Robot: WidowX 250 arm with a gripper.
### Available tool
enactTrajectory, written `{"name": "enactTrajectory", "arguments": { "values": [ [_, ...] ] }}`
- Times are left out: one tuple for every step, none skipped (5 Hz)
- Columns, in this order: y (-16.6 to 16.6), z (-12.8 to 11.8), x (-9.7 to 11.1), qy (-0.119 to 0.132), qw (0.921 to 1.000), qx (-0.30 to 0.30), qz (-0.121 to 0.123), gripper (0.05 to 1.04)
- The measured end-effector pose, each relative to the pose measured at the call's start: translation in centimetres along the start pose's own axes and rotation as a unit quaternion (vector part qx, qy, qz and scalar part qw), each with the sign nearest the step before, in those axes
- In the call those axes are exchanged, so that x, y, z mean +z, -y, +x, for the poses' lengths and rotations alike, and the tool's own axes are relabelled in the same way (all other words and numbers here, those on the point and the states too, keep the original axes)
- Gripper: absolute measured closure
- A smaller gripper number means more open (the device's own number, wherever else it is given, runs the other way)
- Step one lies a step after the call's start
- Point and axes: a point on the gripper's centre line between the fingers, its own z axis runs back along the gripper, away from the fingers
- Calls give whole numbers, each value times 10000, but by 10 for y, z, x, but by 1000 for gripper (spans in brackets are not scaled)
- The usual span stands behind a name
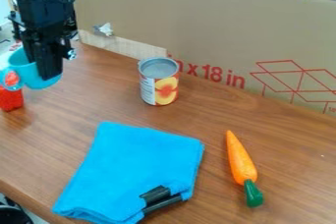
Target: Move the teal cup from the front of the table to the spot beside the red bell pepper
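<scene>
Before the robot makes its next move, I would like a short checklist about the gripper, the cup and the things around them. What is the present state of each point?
1. Gripper is at the blue cup: ok.
2. Cup is held firmly: cannot tell.
3. Cup is apart from the red object: cannot tell, they overlap in this view.
4. Can stands upright, away from the gripper: ok.
5. Blue cloth has nothing else on it: not ok, a black item is at its near edge.
6. Carrot lies apart from the cloth: ok.
</scene>
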Motion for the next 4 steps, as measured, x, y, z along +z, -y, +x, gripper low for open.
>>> {"name": "enactTrajectory", "arguments": {
  "values": [
    [-10,5,-26,-273,9996,65,23,983],
    [-22,8,-45,-464,9983,214,292,983],
    [-29,18,-59,-578,9977,206,284,983],
    [-34,28,-67,-659,9974,155,234,983]
  ]
}}
